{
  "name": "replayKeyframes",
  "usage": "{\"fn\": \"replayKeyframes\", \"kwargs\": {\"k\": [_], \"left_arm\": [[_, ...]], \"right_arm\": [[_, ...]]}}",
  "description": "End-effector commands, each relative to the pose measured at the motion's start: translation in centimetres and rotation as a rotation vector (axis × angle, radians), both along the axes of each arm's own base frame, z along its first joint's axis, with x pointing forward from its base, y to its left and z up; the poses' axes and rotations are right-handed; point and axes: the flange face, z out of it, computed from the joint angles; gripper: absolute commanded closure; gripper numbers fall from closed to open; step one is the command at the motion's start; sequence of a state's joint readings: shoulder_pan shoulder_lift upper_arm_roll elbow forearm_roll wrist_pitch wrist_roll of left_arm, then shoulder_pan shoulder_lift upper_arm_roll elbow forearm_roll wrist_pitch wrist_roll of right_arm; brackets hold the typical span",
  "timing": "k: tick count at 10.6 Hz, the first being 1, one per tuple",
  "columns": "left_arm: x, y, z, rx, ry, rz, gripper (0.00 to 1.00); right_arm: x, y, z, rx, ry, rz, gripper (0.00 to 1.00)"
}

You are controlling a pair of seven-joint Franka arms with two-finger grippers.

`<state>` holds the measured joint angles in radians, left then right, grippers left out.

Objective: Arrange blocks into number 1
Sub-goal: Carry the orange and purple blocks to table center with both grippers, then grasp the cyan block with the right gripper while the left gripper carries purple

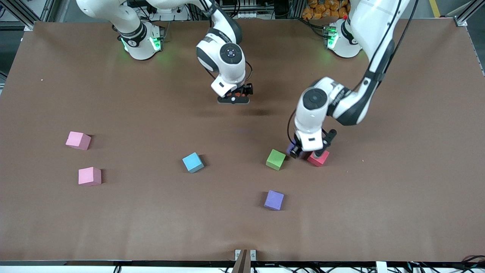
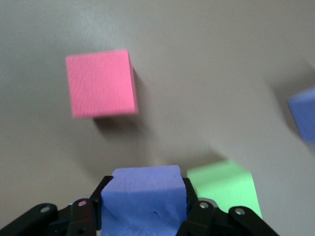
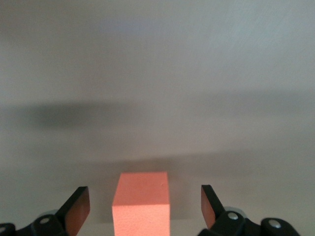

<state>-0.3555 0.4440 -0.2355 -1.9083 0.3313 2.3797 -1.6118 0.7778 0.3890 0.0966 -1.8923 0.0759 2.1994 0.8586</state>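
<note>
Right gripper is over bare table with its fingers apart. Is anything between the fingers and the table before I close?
Nothing visible. In the right wrist view the orange shape between the open fingers is part of the right gripper, with only bare table around it.

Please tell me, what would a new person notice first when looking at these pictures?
First, the left tool, shut on a purple block, low between the green block and the red block. Next, the right tool, open over bare table farther from the front camera. Two pink blocks lie toward the right arm's end of the table.
</note>
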Motion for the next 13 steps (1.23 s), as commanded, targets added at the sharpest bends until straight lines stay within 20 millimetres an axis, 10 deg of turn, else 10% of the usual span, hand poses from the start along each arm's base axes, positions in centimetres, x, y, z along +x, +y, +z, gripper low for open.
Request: {"fn": "replayKeyframes", "kwargs": {"k": [1, 4, 6, 13], "left_arm": [[-2.6, -4.9, 3.2, 0.017, 0.023, -0.122, 1.00], [-7.1, -10.7, 2.7, -0.008, 0.060, -0.361, 1.00], [-8.4, -14.9, 1.5, -0.032, 0.076, -0.498, 1.00], [-12.9, -20.9, -2.8, -0.022, 0.109, -0.837, 1.00]], "right_arm": [[8.1, -5.8, 4.8, 0.037, 0.019, 0.039, 0.00], [15.7, -15.8, 4.3, 0.063, -0.007, 0.140, 0.00], [19.2, -18.5, 2.6, 0.047, -0.069, 0.181, 0.00], [23.8, -20.0, -5.9, 0.107, -0.168, 0.388, 0.00]]}}
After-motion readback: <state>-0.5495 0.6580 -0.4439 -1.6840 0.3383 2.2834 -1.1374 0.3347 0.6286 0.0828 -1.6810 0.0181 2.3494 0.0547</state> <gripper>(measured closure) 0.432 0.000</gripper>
